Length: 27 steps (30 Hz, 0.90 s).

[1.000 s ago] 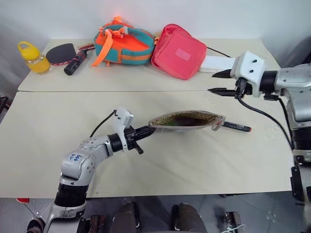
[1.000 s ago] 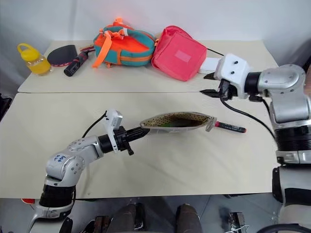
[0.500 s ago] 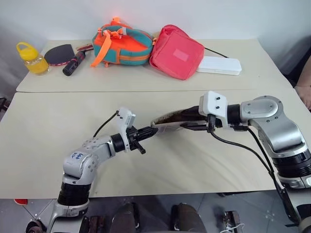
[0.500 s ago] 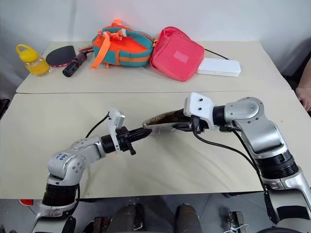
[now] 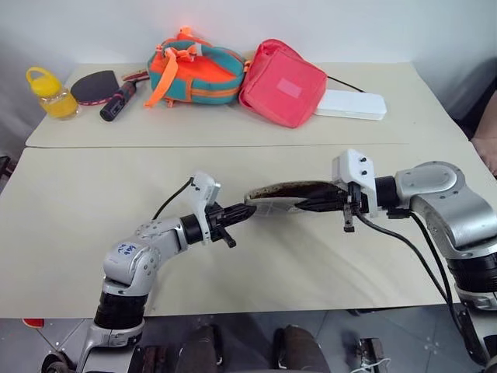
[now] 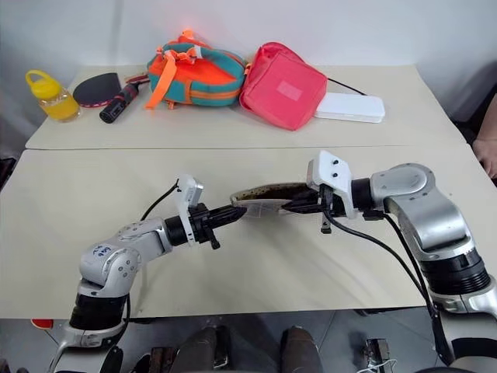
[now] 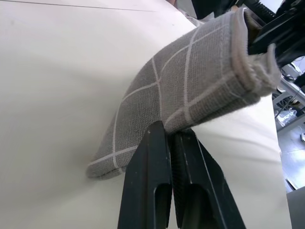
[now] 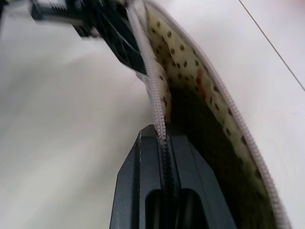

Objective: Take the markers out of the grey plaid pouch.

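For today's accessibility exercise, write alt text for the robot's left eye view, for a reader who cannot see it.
Two robot grippers hold a grey plaid pouch open above a beige table: the left gripper pinches one end, the right gripper is shut on the zipper edge. At the table's far side lie a teal and orange backpack, a pink-red bag and a yellow bottle.

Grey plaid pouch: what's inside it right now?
The grey plaid pouch hangs open between the left gripper and the right gripper. The right wrist view shows cream spotted lining, a reddish patch, then dark depth. No marker is clearly visible; the bottom is hidden.
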Motion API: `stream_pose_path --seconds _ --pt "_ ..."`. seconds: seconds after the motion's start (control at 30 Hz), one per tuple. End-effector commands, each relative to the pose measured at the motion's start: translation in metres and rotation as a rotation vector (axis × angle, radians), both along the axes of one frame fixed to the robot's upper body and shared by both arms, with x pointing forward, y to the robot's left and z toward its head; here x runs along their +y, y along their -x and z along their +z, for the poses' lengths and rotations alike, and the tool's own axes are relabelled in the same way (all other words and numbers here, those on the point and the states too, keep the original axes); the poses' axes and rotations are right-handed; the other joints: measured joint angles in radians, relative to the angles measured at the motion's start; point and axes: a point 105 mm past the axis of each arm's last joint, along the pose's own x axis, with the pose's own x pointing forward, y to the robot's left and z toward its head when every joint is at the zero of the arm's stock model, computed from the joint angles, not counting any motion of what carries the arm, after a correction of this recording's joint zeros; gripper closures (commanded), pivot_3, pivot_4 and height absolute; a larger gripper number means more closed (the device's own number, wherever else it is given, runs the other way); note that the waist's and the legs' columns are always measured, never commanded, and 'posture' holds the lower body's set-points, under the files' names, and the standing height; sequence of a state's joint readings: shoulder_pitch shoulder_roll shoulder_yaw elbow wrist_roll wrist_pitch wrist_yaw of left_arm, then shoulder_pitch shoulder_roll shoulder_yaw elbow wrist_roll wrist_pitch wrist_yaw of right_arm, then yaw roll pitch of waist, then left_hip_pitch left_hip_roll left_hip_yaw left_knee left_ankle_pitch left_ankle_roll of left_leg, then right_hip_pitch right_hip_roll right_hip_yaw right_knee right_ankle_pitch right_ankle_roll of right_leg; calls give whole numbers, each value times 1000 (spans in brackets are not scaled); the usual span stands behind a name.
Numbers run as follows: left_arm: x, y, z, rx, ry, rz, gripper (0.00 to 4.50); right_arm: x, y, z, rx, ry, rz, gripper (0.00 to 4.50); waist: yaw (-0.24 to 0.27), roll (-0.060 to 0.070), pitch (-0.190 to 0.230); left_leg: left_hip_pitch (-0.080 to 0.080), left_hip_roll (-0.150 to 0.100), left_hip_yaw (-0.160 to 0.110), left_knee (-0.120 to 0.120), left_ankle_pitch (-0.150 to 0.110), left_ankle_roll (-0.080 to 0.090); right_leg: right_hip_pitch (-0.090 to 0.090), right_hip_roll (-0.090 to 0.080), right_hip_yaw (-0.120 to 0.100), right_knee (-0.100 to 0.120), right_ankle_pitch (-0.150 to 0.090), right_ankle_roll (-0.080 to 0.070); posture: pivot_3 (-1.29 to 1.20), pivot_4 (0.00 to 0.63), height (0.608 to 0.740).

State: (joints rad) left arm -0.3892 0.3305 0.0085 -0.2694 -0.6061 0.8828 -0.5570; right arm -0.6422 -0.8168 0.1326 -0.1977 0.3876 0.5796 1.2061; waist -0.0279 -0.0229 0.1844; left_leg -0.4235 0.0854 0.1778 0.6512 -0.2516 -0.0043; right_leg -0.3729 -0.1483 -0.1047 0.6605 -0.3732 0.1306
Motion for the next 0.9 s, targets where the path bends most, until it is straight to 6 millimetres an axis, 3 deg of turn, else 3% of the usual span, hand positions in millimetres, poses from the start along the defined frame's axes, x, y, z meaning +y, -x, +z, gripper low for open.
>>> stream_pose_path --seconds 0.03,0.13,0.27,0.37,0.47,0.57,0.77,0.9 --pt "-2 2 10 -42 1 -9 4500 0 1 17 -78 -15 5 3745 1 0 0 0 0 0 0 0 0 0 0 0 0 0 0 0 150 740" --pt "-2 2 10 -43 0 -12 4500 0 7 24 -40 -58 16 2762 3 0 0 0 0 0 0 0 0 0 0 0 0 0 0 0 150 740" --pt "-2 2 9 -45 -5 -12 4500 0 10 48 -15 -173 17 2762 1 0 0 0 0 0 0 0 0 0 0 0 0 0 0 0 150 740" --pt "-3 3 9 -45 -6 -14 4500 -3 3 53 -43 -178 -20 2762 1 0 0 0 0 0 0 0 0 0 0 0 0 0 0 0 150 740" --pt "-4 3 9 -44 -3 -17 4500 -8 -4 44 -53 -128 -58 3328 3 0 0 0 0 0 0 0 0 0 0 0 0 0 0 0 150 740" --pt "-4 2 10 -45 -2 -16 4500 -9 -6 31 -66 -68 -57 4442 3 0 0 0 0 0 0 0 0 0 0 0 0 0 0 0 150 740" --pt "-8 5 16 -15 37 -36 4500 -11 -15 20 -189 71 -56 4479 2 0 0 0 0 0 0 0 0 0 0 0 0 0 0 0 150 740" --pt "-11 15 23 26 30 -110 4500 -6 -13 23 -255 149 -9 4479 2 0 0 0 0 0 0 0 0 0 0 0 0 0 0 0 150 740"
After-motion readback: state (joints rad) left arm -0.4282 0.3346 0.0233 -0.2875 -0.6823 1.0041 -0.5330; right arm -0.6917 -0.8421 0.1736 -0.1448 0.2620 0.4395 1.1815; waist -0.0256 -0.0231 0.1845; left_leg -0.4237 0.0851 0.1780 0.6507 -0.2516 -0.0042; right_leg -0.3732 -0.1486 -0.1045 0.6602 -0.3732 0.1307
